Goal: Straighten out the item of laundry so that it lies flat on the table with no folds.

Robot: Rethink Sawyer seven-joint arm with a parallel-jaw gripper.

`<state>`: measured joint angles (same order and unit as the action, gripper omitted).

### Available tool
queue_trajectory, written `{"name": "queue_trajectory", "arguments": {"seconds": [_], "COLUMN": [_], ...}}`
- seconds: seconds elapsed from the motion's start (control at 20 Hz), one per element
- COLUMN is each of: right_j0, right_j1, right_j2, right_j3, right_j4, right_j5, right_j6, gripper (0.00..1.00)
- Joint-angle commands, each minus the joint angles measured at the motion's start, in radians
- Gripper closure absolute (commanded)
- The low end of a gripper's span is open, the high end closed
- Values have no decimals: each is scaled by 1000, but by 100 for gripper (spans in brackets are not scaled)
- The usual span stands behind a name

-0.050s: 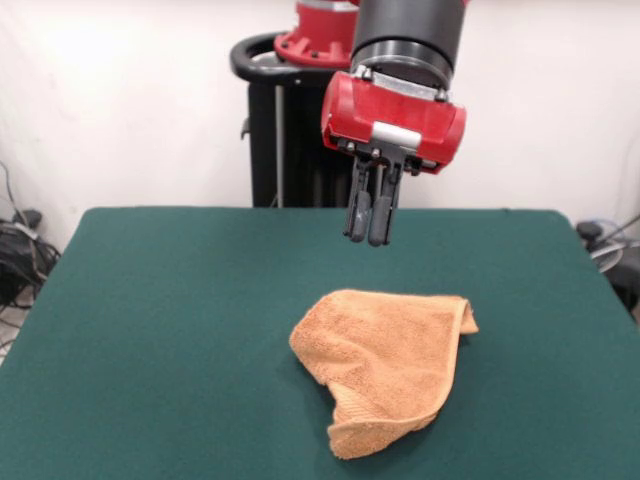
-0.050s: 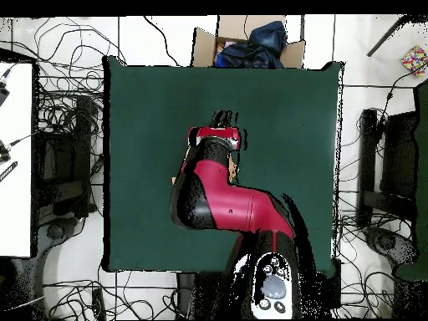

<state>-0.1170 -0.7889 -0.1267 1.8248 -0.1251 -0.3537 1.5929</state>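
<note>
On table (image 1: pixel 150 330), near front-centre: towel (image 1: pixel 385 365) seen crumpled, one corner folded under, edges doubled. Above towel, gripper (image 1: pixel 371 218) held clear, fingers pressed together, nothing gripped. In overhead view, towel almost wholly hidden by arm. Risks judged: doubled layers pinched together, so fold merely dragged; cloth bunched further by sideways pull. No brand, label or writing made out.
</note>
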Motion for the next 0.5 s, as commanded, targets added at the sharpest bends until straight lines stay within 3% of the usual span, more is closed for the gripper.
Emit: {"name": "queue_trajectory", "arguments": {"seconds": [0.05,0.5], "right_j0": [16,-16], "right_j1": [-1,-4], "right_j2": [49,88], "right_j3": [39,62], "right_j4": [-8,-17], "right_j5": [70,-2], "right_j6": [169,229], "gripper": [100,100]}}
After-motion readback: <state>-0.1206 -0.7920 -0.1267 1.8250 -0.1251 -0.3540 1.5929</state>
